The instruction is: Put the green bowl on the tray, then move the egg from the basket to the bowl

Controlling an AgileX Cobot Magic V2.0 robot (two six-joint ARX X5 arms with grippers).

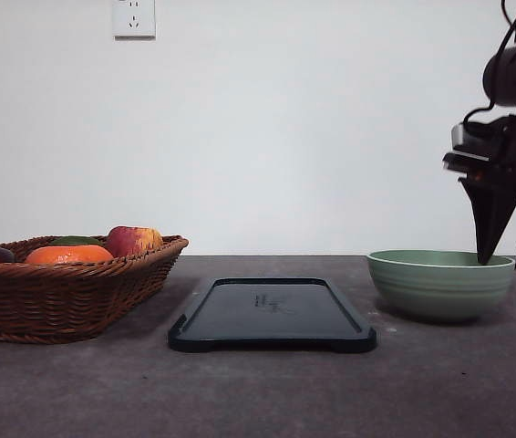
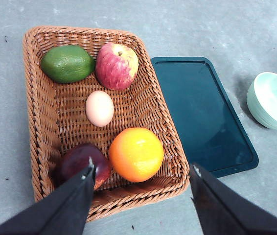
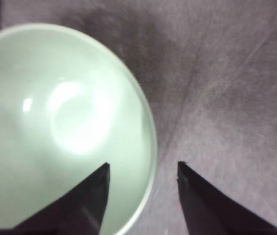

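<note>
The green bowl stands on the table to the right of the tray, which is bare. My right gripper is open at the bowl's right rim, one finger inside the bowl and the other outside it. Nothing is pinched between the right gripper's fingers. The egg lies in the middle of the basket among fruit. My left gripper hangs open well above the basket's near end. The tray and bowl lie to the right of the basket.
The basket sits at the left of the table. It also holds a green avocado, a red-yellow apple, an orange and a dark plum. A wall with a socket stands behind the table.
</note>
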